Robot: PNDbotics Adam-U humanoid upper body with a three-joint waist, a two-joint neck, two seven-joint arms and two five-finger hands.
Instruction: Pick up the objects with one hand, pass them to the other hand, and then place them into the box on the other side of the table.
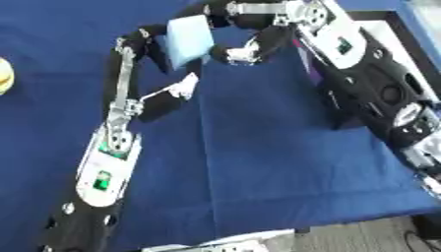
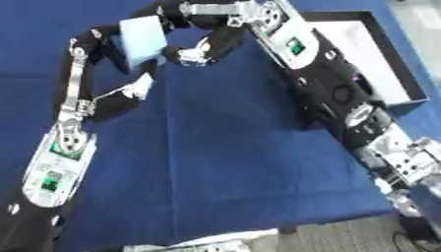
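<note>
Nearest to us is our left arm (image 1: 108, 162), lying long across the blue cloth (image 1: 250, 162) on the worktop. Far up, our left robot hand (image 1: 142, 44) curls round a light blue block (image 1: 189, 38) and holds it in the air. Our right robot hand (image 1: 245, 49) curls round the block's other edge. Our right arm (image 2: 327, 83) covers part of the white box (image 2: 379, 54) on the right side. Something yellow (image 1: 4, 75) peeks in at the left edge.
</note>
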